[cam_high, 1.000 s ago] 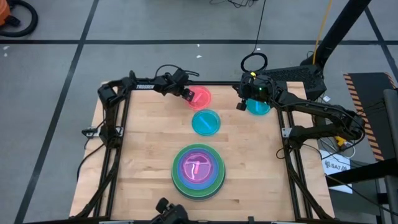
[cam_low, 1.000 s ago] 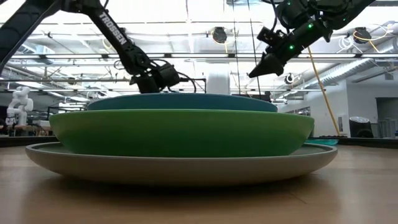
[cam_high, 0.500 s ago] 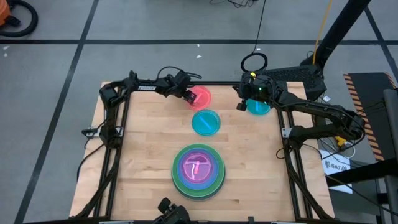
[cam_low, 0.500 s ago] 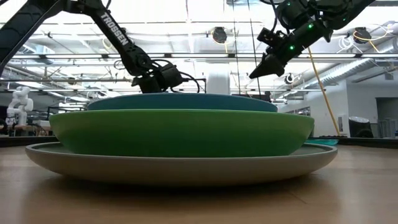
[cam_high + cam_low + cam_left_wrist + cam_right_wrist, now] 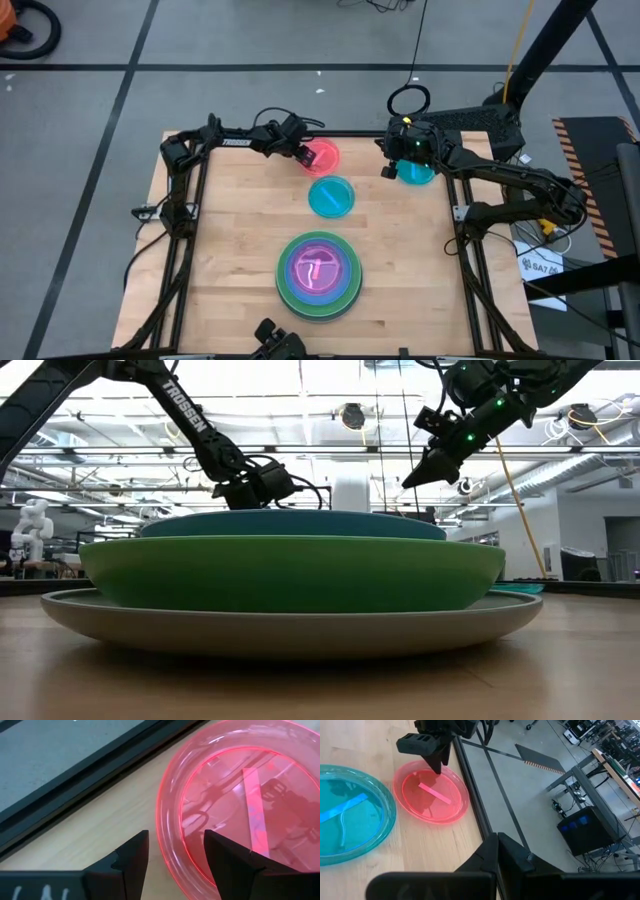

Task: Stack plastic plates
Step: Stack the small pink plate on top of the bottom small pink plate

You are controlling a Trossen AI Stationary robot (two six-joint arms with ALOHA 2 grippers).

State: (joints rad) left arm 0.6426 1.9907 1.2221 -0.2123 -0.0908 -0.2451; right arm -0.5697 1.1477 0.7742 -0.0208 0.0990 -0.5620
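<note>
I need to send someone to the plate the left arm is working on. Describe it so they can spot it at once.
Start at the far edge of the wooden table, away from the big stack of plates. The left gripper, open, straddles the rim of a small pink plate there. It is the only loose pink plate; the two other loose small plates, one nearer the stack and one under the right gripper, are teal.

1. High view looks straight down on the whole table [image 5: 230, 250].
2. Low view sits at tabletop height, tight against the plate stack [image 5: 290, 575].
3. Left wrist view is close over the pink plate [image 5: 240, 795]; the right wrist view shares that plate from farther off.
</note>
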